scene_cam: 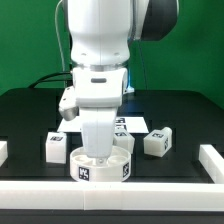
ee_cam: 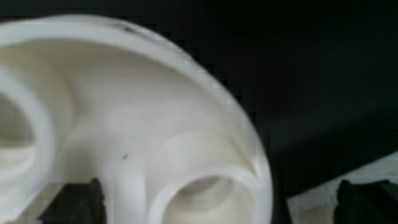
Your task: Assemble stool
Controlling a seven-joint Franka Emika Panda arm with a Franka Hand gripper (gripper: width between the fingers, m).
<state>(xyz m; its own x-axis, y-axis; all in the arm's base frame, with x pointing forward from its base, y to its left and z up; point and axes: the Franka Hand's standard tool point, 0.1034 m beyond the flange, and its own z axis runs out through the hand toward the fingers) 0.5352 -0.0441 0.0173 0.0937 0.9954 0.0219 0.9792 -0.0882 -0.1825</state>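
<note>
The round white seat [scene_cam: 101,167] lies near the front of the black table, with tags on its rim. My gripper [scene_cam: 97,150] reaches straight down onto it. In the wrist view the seat [ee_cam: 125,110] fills most of the frame, very close, with round sockets showing. The dark fingertips [ee_cam: 75,203] stand wide apart at either side, and the gripper [ee_cam: 217,205] is open with a gap on one side of the seat's rim. One blocky leg [scene_cam: 57,146] lies at the seat's left in the exterior view, another leg [scene_cam: 157,141] at its right. A third leg is just behind the seat.
A white border rail [scene_cam: 110,196] runs along the front edge, with rail ends at the right [scene_cam: 211,156] and left [scene_cam: 3,151]. The marker board [scene_cam: 127,124] lies behind the arm. Cables hang at the back left.
</note>
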